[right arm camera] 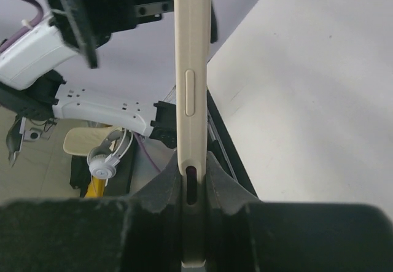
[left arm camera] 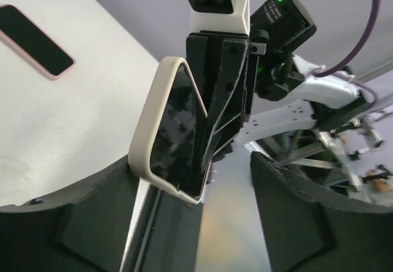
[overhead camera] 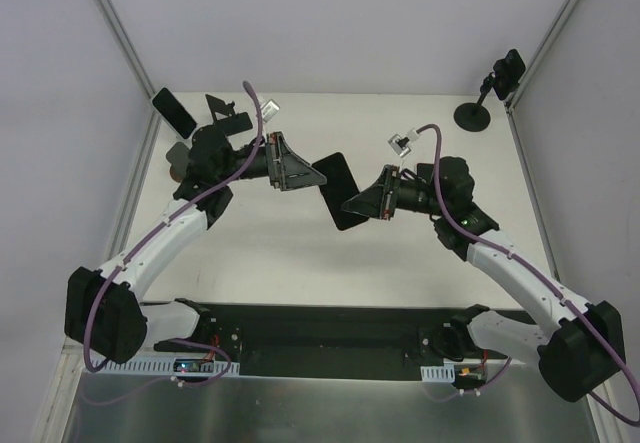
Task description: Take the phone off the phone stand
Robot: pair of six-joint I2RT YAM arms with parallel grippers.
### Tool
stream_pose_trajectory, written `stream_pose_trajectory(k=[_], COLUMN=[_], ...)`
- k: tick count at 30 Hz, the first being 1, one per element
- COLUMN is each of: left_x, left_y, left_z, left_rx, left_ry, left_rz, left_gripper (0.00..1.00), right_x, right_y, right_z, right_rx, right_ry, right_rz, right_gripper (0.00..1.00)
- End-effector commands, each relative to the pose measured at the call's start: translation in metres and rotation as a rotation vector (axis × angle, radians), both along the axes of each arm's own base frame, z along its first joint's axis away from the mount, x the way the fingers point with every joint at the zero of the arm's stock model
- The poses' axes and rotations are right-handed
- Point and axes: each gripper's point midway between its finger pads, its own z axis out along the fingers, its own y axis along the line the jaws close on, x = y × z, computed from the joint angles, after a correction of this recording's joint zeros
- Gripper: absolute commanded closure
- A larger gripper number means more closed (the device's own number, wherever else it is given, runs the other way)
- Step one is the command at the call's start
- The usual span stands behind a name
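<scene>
The phone (overhead camera: 335, 185) hangs in mid-air over the table (overhead camera: 400, 263), pinched at one end by the right gripper (right arm camera: 191, 172), its long axis running across the line to the left gripper (overhead camera: 310, 175), which gapes wide at the far end without touching.

Centre's tight — the phone (overhead camera: 336, 181) clamped in the right gripper (overhead camera: 352, 205) hangs right at the open fingers of the left gripper (overhead camera: 310, 174). Bare table (overhead camera: 400, 263) toward the near edge — phone stand (overhead camera: 478, 111) hugs the far-right corner.
</scene>
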Motion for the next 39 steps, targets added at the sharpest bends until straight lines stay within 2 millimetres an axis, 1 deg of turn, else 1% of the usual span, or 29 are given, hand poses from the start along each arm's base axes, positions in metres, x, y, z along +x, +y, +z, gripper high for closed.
stream_pose_trajectory(k=[1,2,3,5,6,7,9,10,11,12,13,14,15,16,17,18,20,21,23,24,26,27,28,30,31,32,34,35,39], left_x=[0.005,0.005,0.009,0.013,0.015,0.016,0.016,0.017,0.016,0.016,0.015,0.011,0.014,0.015,0.012,0.014,0.012,0.012,0.012,0.012,0.013,0.012,0.012,0.013,0.013,0.014,0.017,0.018,0.020], left_y=[0.020,0.025,0.029,0.041,0.045,0.050,0.063,0.069,0.078,0.083,0.088,0.094,0.101,0.107,0.113,0.120,0.130,0.134,0.144,0.147,0.153,0.155,0.156,0.156,0.156,0.156,0.157,0.159,0.158], left_z=[0.011,0.013,0.009,0.004,0.001,-0.007,-0.011,-0.022,-0.020,-0.025,-0.039,-0.037,-0.043,-0.061,-0.063,-0.081,-0.089,-0.104,-0.111,-0.124,-0.132,-0.141,-0.145,-0.150,-0.150,-0.150,-0.147,-0.148,-0.147], left_rx=[0.076,0.095,0.120,0.173,0.189,0.216,0.253,0.283,0.291,0.308,0.336,0.334,0.356,0.395,0.402,0.441,0.469,0.496,0.522,0.545,0.566,0.582,0.591,0.603,0.607,0.613,0.622,0.632,0.632], left_ry=[-0.131,-0.178,-0.181,-0.221,-0.233,-0.252,-0.272,-0.275,-0.299,-0.301,-0.302,-0.332,-0.337,-0.340,-0.359,-0.347,-0.381,-0.368,-0.383,-0.370,-0.367,-0.355,-0.353,-0.348,-0.354,-0.355,-0.374,-0.373,-0.376], left_rz=[0.117,0.147,0.181,0.277,0.309,0.338,0.427,0.454,0.511,0.537,0.555,0.583,0.633,0.647,0.676,0.706,0.745,0.757,0.804,0.809,0.839,0.839,0.841,0.836,0.833,0.830,0.838,0.847,0.845], left_gripper=[0.22,0.12,0.08,0.02,0.01,0.01,0.01,0.01,0.01,0.01,0.01,0.01,0.01,0.01,0.01,0.01,0.01,0.01,0.01,0.01,0.01,0.01,0.01,0.01,0.01,0.01,0.01,0.01,0.01], right_x=[0.017,0.022,0.024,0.043,0.045,0.057,0.065,0.072,0.075,0.078,0.084,0.088,0.091,0.096,0.101,0.104,0.114,0.118,0.128,0.134,0.144,0.149,0.156,0.166,0.173,0.177,0.187,0.189,0.197], right_y=[-0.013,-0.016,-0.020,-0.032,-0.039,-0.048,-0.058,-0.067,-0.071,-0.074,-0.080,-0.082,-0.084,-0.089,-0.090,-0.092,-0.097,-0.098,-0.102,-0.103,-0.104,-0.105,-0.105,-0.105,-0.104,-0.105,-0.106,-0.106,-0.109], right_z=[0.008,0.006,-0.003,-0.014,-0.028,-0.035,-0.048,-0.055,-0.065,-0.069,-0.075,-0.083,-0.087,-0.092,-0.100,-0.105,-0.120,-0.122,-0.133,-0.132,-0.144,-0.146,-0.145,-0.158,-0.155,-0.165,-0.168,-0.178,-0.196], right_rx=[0.005,-0.003,-0.037,-0.094,-0.146,-0.179,-0.226,-0.252,-0.280,-0.293,-0.312,-0.331,-0.342,-0.359,-0.379,-0.393,-0.431,-0.441,-0.469,-0.475,-0.493,-0.498,-0.497,-0.512,-0.504,-0.519,-0.526,-0.541,-0.554], right_ry=[-0.069,-0.062,-0.038,-0.008,0.038,0.041,0.082,0.106,0.140,0.154,0.162,0.180,0.185,0.193,0.207,0.214,0.242,0.245,0.254,0.244,0.258,0.255,0.254,0.286,0.283,0.304,0.309,0.329,0.379], right_rz=[-0.105,-0.127,-0.148,-0.242,-0.272,-0.328,-0.377,-0.426,-0.444,-0.462,-0.498,-0.513,-0.529,-0.557,-0.568,-0.581,-0.617,-0.625,-0.650,-0.654,-0.663,-0.663,-0.667,-0.666,-0.669,-0.668,-0.678,-0.676,-0.675], right_gripper=[0.99,0.99,0.99,0.99,0.99,0.99,0.99,0.99,0.99,0.99,0.99,0.99,0.99,0.99,0.99,0.99,0.99,0.99,0.99,0.99,0.99,0.99,0.99,0.99,0.99,0.99,0.99,0.99,0.99])
